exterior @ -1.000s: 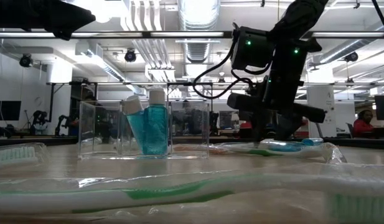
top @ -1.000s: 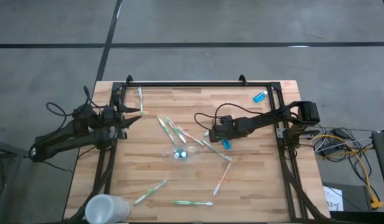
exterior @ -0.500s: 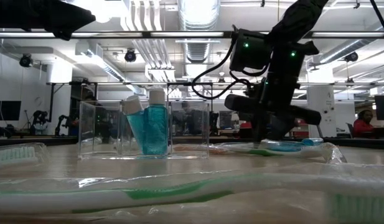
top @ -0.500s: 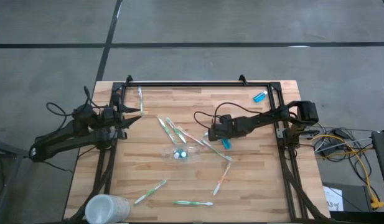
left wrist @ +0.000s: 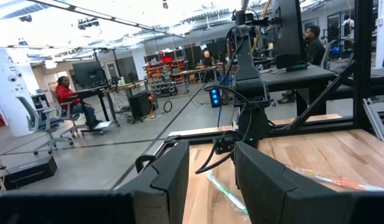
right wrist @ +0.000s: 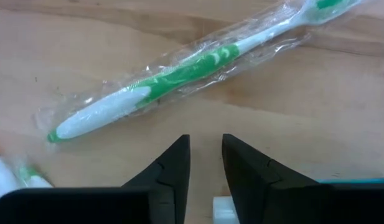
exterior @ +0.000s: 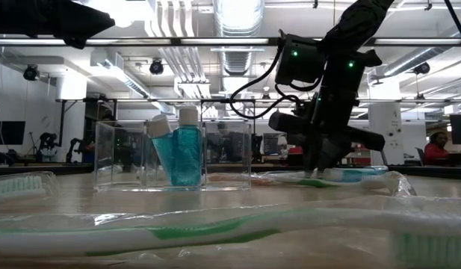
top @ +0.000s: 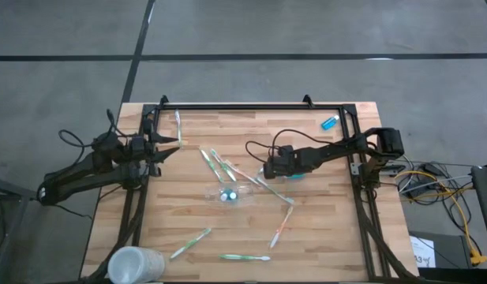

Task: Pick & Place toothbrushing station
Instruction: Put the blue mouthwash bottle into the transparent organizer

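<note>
High view: the butcher-block wooden table (top: 322,229) carries a black metal frame. The small see-through plastic holder (top: 230,194) sits near the table's middle with white-capped blue tubes inside. Slim green-and-white toothbrushes in clear wrappers lie scattered: a cluster (top: 219,166) just beyond the holder, two (top: 190,243) near the front edge, and an orange-and-white toothbrush (top: 281,227) to the holder's right. A small blue tube (top: 329,122) lies alone at the far right corner. A larger frosted white cup (top: 135,264) stands at the front left corner. The right gripper (top: 268,170) is low over the table, right of the holder and apart from it; another small blue tube (top: 294,174) shows just beside its body. The left gripper (top: 174,145) waits at the table's left edge.

Low view: the holder (exterior: 174,155) stands upright with two blue tubes in it. The right gripper (exterior: 314,170) reaches down to the table surface to the right of the holder.

Left wrist view: the left gripper's fingers (left wrist: 173,180) stand apart with nothing between them.

Right wrist view: the right gripper's fingers (right wrist: 177,162) are drawn close, a narrow gap remaining, with a white tube cap (right wrist: 223,210) at their base. Whether they grip the tube cannot be told. A wrapped green-and-white toothbrush (right wrist: 179,71) lies ahead of them.
</note>
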Robot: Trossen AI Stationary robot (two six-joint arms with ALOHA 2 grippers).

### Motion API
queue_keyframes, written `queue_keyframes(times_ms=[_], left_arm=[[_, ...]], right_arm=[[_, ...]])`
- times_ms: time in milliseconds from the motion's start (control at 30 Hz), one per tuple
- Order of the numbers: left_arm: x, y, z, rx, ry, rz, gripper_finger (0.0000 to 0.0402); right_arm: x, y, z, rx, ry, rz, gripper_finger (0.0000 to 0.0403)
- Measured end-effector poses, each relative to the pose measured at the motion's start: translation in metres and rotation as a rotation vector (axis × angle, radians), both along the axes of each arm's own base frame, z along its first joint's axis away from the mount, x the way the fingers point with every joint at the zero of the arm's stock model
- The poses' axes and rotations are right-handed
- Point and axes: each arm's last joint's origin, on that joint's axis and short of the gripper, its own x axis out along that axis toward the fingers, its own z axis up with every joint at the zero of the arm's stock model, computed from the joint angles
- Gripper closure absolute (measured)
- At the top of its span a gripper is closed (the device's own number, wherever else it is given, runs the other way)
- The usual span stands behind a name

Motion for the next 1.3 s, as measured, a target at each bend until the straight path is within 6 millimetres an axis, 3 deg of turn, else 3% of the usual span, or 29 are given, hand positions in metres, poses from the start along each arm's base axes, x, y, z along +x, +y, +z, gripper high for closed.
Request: queue_keyframes(times_ms=[267, 600, 800, 1033, 1300], left_arm=[[0.000, 0.000, 0.000, 0.000, 0.000, 0.000, 0.0268], [0.000, 0.000, 0.000, 0.000, 0.000, 0.000, 0.0268], [0.000, 0.000, 0.000, 0.000, 0.000, -0.001, 0.0268], [0.000, 0.000, 0.000, 0.000, 0.000, -0.001, 0.0268], [0.000, 0.000, 0.000, 0.000, 0.000, -0.001, 0.0268]], right_arm=[[0.002, 0.000, 0.002, 0.015, -0.006, 0.009, 0.0273], [0.012, 0.002, 0.027, -0.034, 0.119, 0.360, 0.0208], [0.006, 0.012, 0.025, 0.010, 0.239, 0.741, 0.0208], [-0.005, 0.017, 0.023, 0.010, 0.384, 1.000, 0.0220], [0.004, 0.019, 0.033, -0.069, 0.378, 1.199, 0.0215]])
